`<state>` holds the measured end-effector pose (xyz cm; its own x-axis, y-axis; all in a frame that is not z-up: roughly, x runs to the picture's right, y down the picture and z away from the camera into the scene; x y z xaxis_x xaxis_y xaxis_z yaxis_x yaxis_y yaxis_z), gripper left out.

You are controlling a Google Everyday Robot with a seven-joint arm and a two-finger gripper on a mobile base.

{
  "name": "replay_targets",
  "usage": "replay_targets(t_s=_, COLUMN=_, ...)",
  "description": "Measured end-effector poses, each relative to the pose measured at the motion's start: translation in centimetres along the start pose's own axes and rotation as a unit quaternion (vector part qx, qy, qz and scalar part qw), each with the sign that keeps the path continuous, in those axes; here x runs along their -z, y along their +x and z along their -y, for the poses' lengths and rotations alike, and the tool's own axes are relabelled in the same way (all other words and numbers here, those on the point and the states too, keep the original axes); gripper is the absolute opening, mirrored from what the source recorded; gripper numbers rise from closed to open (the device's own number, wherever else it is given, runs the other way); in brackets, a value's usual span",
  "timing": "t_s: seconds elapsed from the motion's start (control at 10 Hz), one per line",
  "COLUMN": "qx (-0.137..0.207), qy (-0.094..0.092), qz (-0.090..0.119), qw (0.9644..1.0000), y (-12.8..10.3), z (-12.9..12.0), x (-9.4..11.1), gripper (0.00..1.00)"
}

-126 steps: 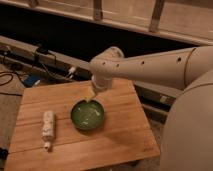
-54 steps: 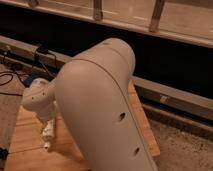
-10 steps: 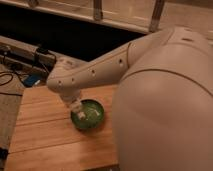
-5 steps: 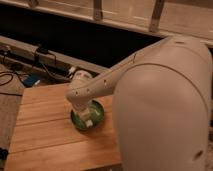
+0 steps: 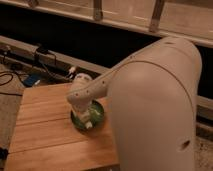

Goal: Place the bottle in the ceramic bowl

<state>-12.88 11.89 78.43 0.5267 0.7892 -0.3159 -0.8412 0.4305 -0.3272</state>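
The green ceramic bowl [image 5: 97, 114] sits on the wooden table [image 5: 45, 135], partly covered by my arm. My gripper [image 5: 85, 114] points down into the bowl, and my white wrist hides most of it. A small whitish piece, probably the end of the bottle [image 5: 88, 124], shows at the bowl's front edge just under the gripper. The rest of the bottle is hidden, and I cannot tell whether it is held or lying in the bowl.
My large white arm body [image 5: 160, 110] covers the table's right part. Cables and a blue object [image 5: 31, 80] lie on the floor at the left. A dark wall with a rail [image 5: 50, 55] runs behind the table.
The bottle has left its spot at the table's left. My arm has swung from there to the bowl, and the wrist has moved lower over it.
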Motion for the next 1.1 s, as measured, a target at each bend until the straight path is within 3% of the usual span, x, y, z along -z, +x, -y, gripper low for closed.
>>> replay_targets(t_s=0.4, qx=0.000, qy=0.000, qz=0.000, qw=1.0000, y=-0.02, z=-0.03, x=-0.02, gripper=0.75)
replay_targets(t_s=0.5, qx=0.001, qy=0.000, qz=0.000, qw=1.0000, y=-0.05, z=-0.06, x=-0.02, gripper=0.80)
replay_targets(t_s=1.1, qx=0.000, qy=0.000, qz=-0.001, qw=1.0000, y=0.02, z=-0.01, x=-0.09, gripper=0.80)
